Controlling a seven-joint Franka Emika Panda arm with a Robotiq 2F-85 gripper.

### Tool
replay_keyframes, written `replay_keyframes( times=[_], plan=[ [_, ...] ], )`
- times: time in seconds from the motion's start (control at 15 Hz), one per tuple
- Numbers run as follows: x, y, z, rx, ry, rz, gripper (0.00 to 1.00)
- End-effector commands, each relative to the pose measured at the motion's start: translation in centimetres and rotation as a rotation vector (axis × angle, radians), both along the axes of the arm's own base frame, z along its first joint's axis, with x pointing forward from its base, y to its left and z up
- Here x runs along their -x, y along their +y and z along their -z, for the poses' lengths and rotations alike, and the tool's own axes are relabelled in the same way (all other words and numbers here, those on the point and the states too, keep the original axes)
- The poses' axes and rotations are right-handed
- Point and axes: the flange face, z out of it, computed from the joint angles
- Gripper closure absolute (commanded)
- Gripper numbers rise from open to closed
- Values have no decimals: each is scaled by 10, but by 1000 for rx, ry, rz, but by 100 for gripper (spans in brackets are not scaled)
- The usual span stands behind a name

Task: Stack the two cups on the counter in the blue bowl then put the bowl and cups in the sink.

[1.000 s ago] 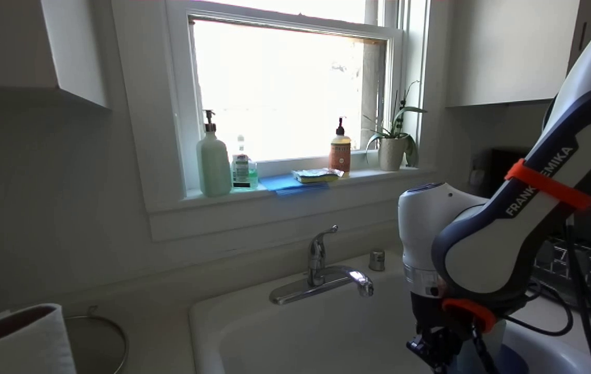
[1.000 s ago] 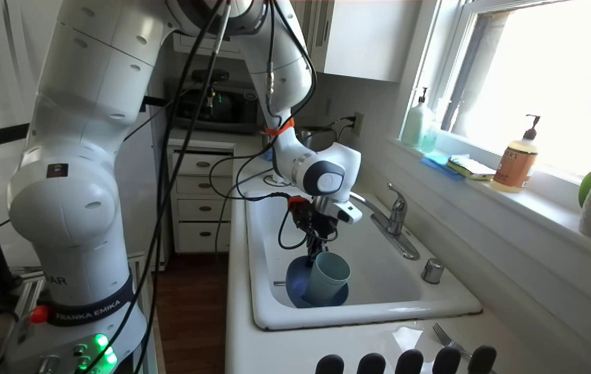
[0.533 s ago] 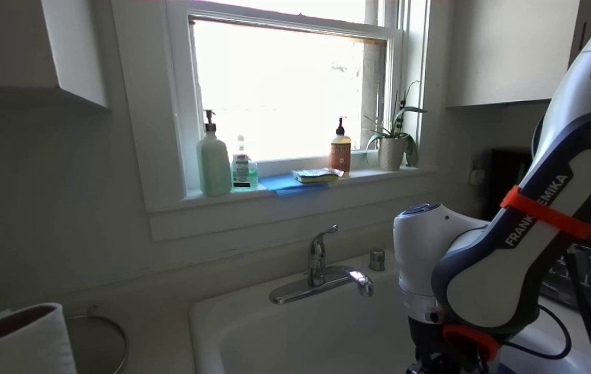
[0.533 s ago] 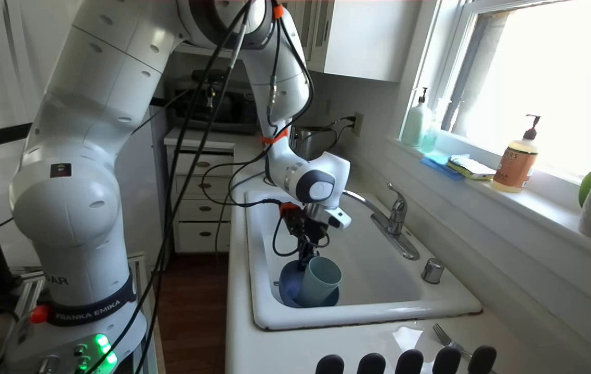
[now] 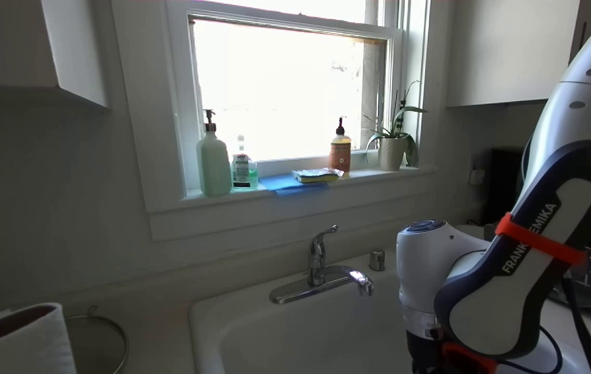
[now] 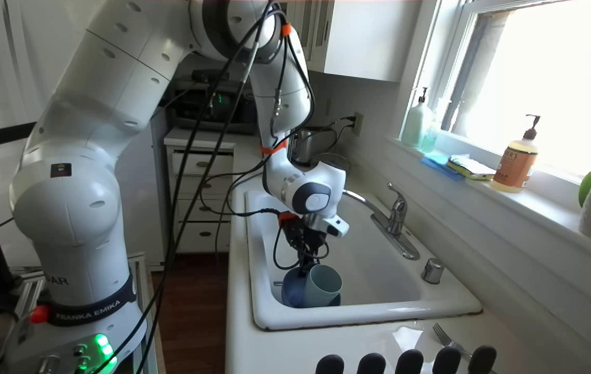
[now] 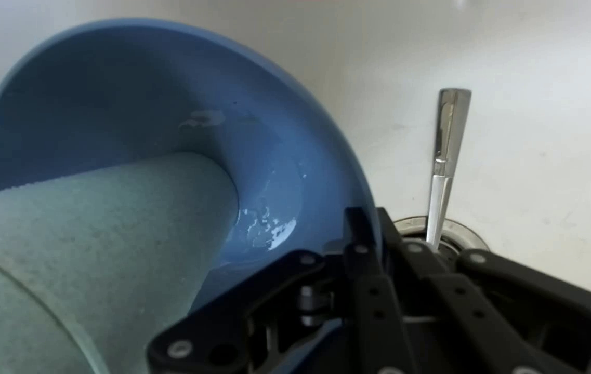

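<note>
My gripper is shut on the rim of the blue bowl, one finger inside the wall and one outside. Inside the bowl the two cups lie tilted, apparently one nested in the other, as a rim line crosses the pale green side. An exterior view has the bowl, the cups and the gripper low within the white sink, near its front corner. Whether the bowl touches the sink floor, I cannot tell. The counter borders the basin.
A metal utensil lies across the drain beside the bowl. The chrome faucet stands along the sink's window side. A fork and several black handles are on the near counter. Bottles line the sill.
The arm has come down, carrying the bowl and cups lower in the sink and slightly left in an exterior view. The gripper has stayed shut on the rim.
</note>
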Motion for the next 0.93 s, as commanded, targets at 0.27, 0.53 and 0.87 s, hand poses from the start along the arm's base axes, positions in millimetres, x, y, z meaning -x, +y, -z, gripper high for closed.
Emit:
replay_keyframes(
  times=[0.27,0.53,0.87],
  plan=[
    [-6,-6,21,-3,-33,-13,99],
    [-6,-9,32,1,-37,-13,99],
    [-10,-13,40,4,-31,-10,91]
  ],
)
